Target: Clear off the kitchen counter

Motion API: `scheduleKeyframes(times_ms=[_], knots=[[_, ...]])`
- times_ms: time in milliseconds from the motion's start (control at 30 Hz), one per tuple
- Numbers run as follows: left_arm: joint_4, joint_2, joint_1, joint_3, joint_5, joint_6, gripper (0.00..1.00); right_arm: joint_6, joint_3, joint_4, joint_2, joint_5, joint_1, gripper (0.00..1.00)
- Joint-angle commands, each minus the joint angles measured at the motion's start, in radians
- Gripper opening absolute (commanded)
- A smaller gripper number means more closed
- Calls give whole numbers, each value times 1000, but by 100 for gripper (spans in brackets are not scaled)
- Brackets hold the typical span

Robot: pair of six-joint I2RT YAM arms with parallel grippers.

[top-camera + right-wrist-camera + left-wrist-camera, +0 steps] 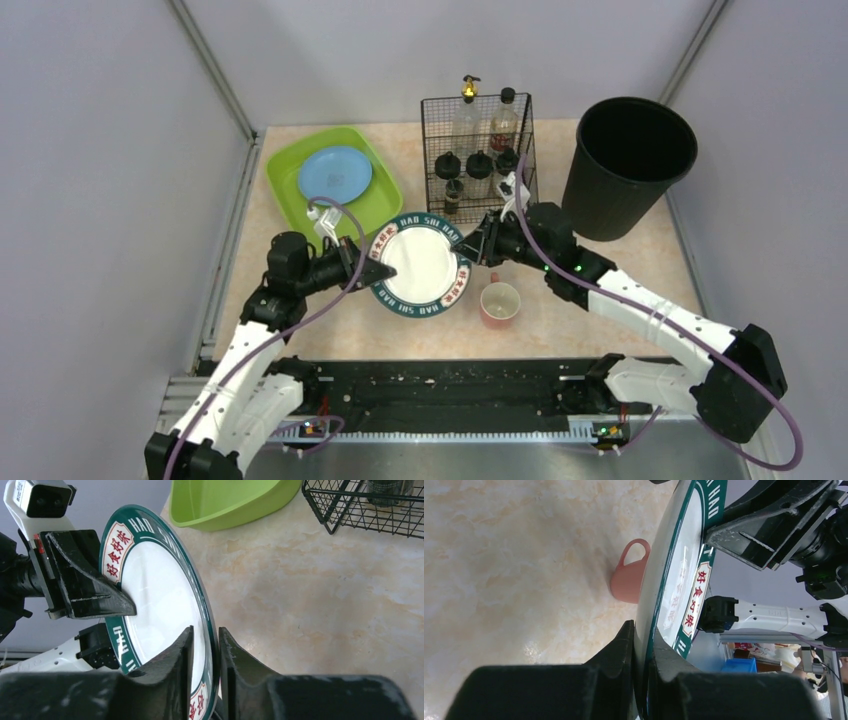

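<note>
Biggest thing first: the beige-pink mottled stone-look kitchen counter [560, 330] takes up pretty much the whole cell, and it's nowhere near cleared. At the far right there's a tall round black plastic bin [628, 165]. At the far left sits a lime-green square plastic tub [285, 180], and a black wire rack [430, 170] full of bottles stands between the two.

The action is mid-counter, near the front. A big round white plate with a dark green lettered rim [420, 265] is caught between both arms and looks to be lifted off the surface. The left gripper [385, 272] is clamped tight on the plate's left rim. The right gripper [205, 635] straddles the opposite rim, but I honestly can't tell if it's pinching or just loosely around it.

Smaller stuff: a round light-blue plate [335, 172] lies inside the tub, and a small pink plastic mug [499, 304] stands just beside the big plate's near-right edge.

What worries me is that this looks like a handover. If the right side lets go, the whole plate hangs off one thin pinch on a glossy rim. It could droop, pivot or slip out, then land on the counter or knock the mug over. If both arms grip and pull different ways, that could twist the plate loose too.
</note>
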Motion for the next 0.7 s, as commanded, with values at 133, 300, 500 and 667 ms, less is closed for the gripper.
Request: scheduleKeyframes(times_ms=[133, 300, 500, 667], knots=[[-14, 58, -5, 47, -96, 43, 0, -47, 32, 16, -84, 58, 18, 42], [-39, 75, -5, 91, -143, 69, 0, -105, 22, -81, -166, 142, 20, 48], [-57, 103, -4, 153, -227, 87, 0, -147, -8, -170, -262, 245, 19, 51], [-50, 133, -1, 210, -331, 73, 0, -169, -36, -211, -326, 248, 19, 52]])
